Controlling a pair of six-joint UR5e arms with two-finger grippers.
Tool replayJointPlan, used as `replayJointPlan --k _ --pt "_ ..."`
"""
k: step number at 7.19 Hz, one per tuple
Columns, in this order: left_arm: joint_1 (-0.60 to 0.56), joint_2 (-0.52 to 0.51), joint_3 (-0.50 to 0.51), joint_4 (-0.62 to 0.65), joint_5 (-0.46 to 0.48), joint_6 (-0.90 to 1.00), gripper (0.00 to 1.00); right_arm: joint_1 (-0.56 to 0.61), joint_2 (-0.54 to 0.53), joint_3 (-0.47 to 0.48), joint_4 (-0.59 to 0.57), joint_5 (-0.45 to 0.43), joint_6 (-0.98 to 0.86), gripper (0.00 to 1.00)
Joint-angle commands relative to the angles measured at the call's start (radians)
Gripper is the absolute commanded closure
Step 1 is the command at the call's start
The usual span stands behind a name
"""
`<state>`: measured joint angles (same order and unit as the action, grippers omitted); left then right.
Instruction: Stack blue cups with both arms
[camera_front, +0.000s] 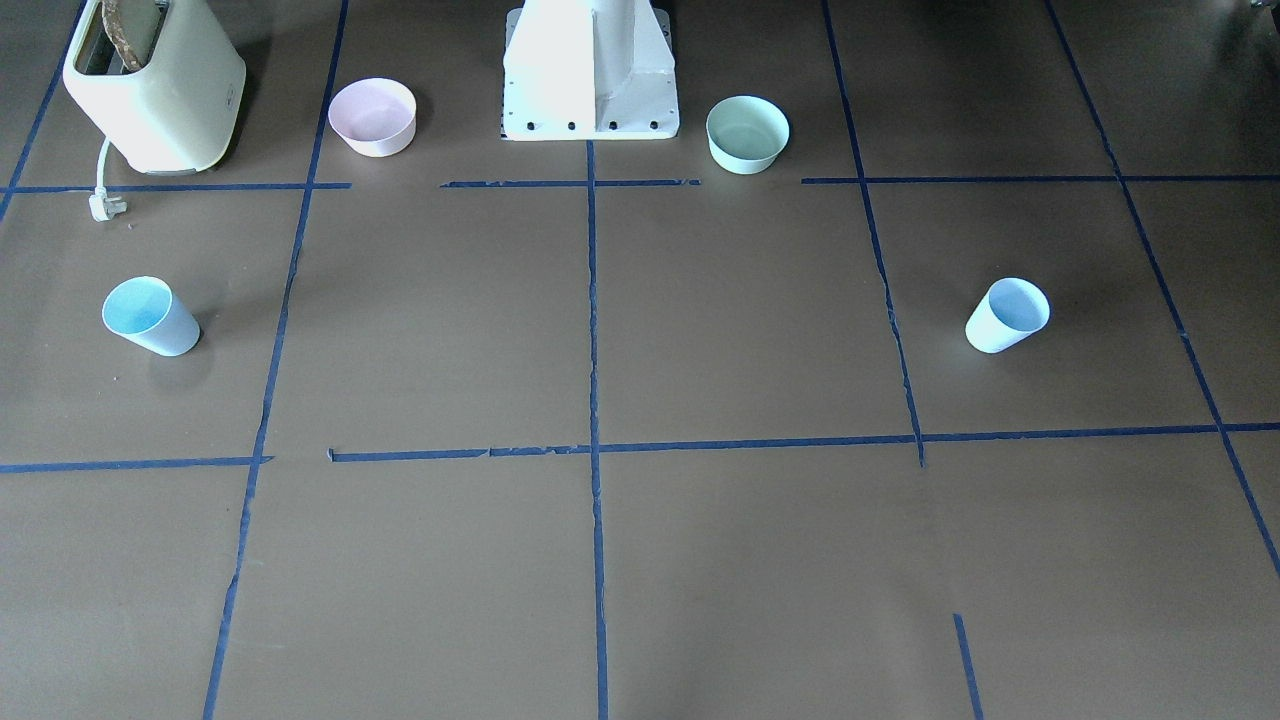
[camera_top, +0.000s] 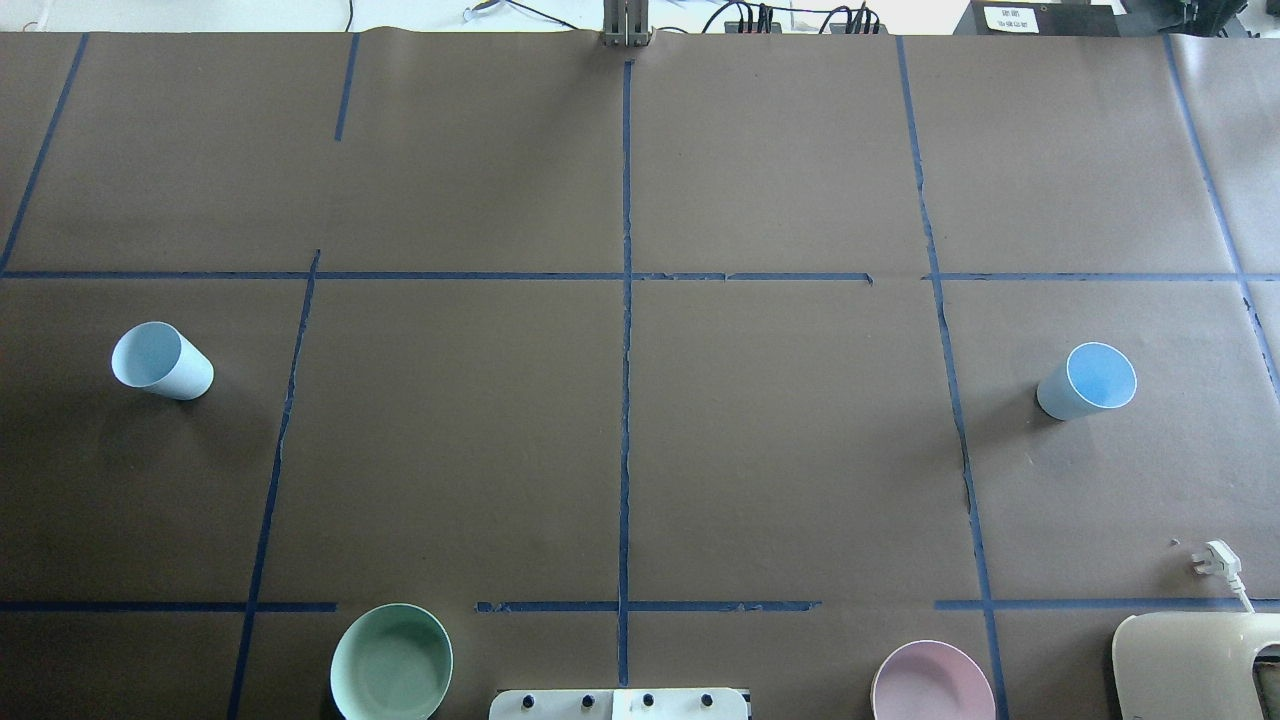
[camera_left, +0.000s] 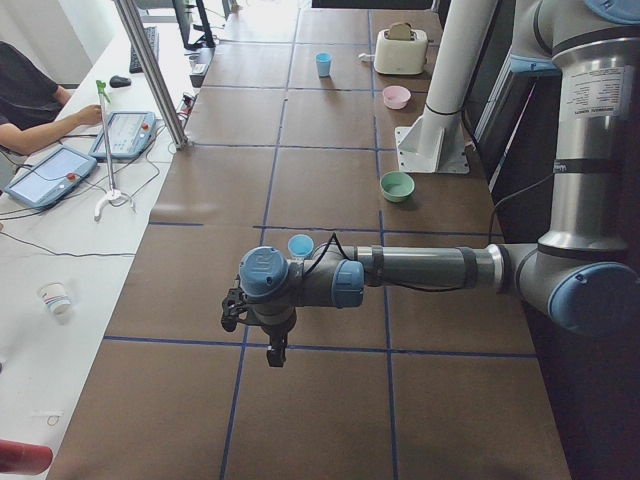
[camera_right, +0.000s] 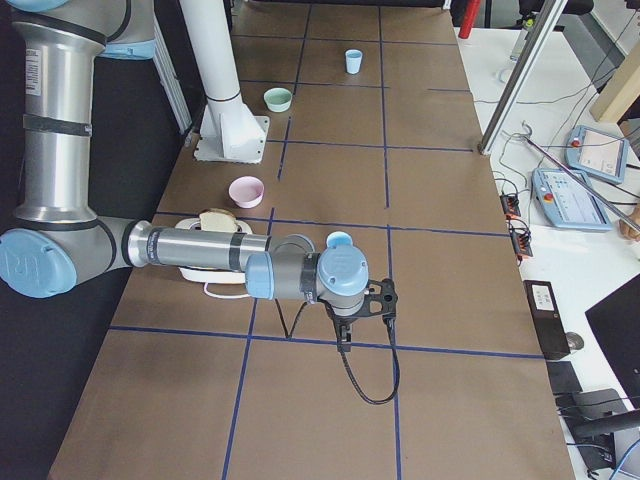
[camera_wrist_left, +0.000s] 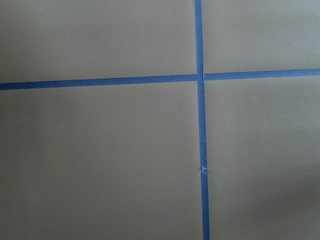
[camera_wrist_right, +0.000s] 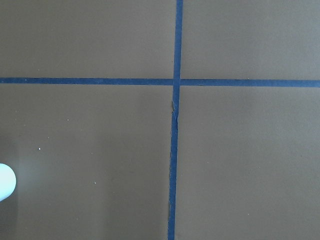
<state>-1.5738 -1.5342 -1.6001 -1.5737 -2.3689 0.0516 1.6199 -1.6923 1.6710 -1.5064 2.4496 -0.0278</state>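
Note:
Two pale blue cups stand upright and far apart on the brown table. One cup (camera_top: 160, 360) is on my left side; it also shows in the front view (camera_front: 1008, 315) and the left side view (camera_left: 300, 245). The other cup (camera_top: 1088, 380) is on my right side, also in the front view (camera_front: 150, 315) and the right side view (camera_right: 338, 240). My left gripper (camera_left: 274, 352) hangs above the table just short of its cup. My right gripper (camera_right: 344, 340) hangs likewise near the right cup. Both show only in the side views, so I cannot tell whether they are open or shut. The left wrist view shows only table and tape; the right one also shows the edge of a cup.
A mint-green bowl (camera_top: 391, 662) and a pink bowl (camera_top: 932, 685) flank the white pedestal (camera_front: 590, 70). A cream toaster (camera_front: 155, 85) with a loose plug (camera_front: 103, 207) stands at my near right. A seated operator (camera_left: 30, 100) is across the table.

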Motion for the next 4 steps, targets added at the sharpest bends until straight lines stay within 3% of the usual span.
replayJointPlan --k 1,2,4 --pt "0.003 -0.003 -0.052 0.001 -0.001 -0.027 0.00 0.000 0.009 0.003 0.002 0.000 0.000 0.00" --pt "0.015 -0.007 -0.114 0.003 0.003 -0.092 0.00 0.000 0.010 0.004 0.002 0.000 0.000 0.00" --pt "0.162 -0.004 -0.249 0.001 0.004 -0.327 0.00 0.000 0.017 0.015 0.000 -0.001 0.003 0.00"
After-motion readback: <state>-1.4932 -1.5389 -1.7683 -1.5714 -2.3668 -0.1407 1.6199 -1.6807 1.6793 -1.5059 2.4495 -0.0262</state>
